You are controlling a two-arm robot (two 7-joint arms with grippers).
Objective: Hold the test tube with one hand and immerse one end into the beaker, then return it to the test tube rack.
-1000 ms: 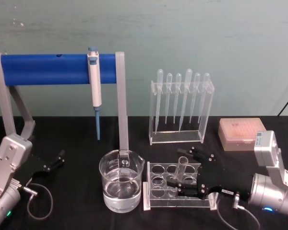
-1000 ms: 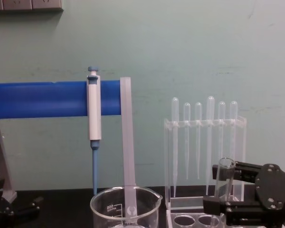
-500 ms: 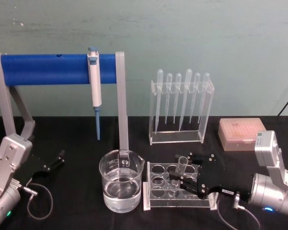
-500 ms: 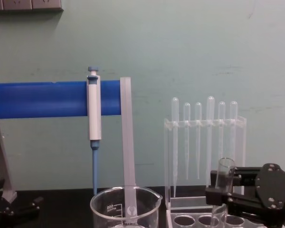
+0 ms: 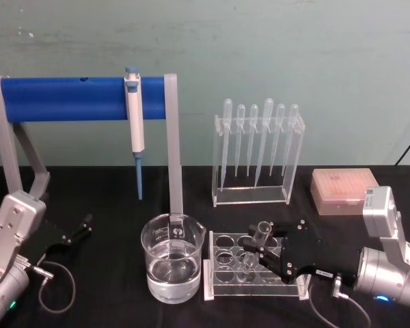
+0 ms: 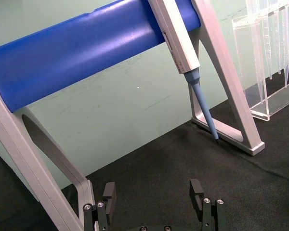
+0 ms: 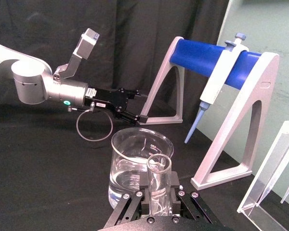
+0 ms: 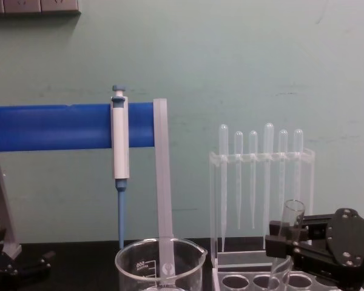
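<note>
Since a second ago, your right pincer [image 5: 258, 254] has closed on the test tube. The test tube [image 5: 261, 234] now leans instead of standing upright.

Head view: the tube is a clear glass cylinder with a flared open rim. Its rim tips toward the upper right and its lower end reaches down into the test tube rack [image 5: 222, 290], at lower centre of the frame. I cannot tell which hole it has entered. The black fingers pinch the tube partway down. Just left of the rack stands the beaker [image 5: 172, 256], with clear liquid in its lower part and apart from the tube. At lower left your left pincer [image 5: 78, 230] is parked low over the black tabletop [image 5: 109, 195].

Left wrist view: the left pincer [image 6: 153, 192] has its fingers spread wide with nothing between them.

Right wrist view: you look along the tube [image 7: 159, 178] from behind. Its round open mouth is at lower centre, and the right pincer [image 7: 159, 199] is closed on the glass from both sides. The beaker [image 7: 135, 163] stands just beyond it.

Chest view: at lower right the tube [image 8: 289, 221] leans with its rim to the right, held by the right pincer [image 8: 286, 247] above the rack [image 8: 242, 282]. The beaker [image 8: 161, 267] is at bottom centre, and the left pincer [image 8: 18, 264] is in the lower left corner.
</note>
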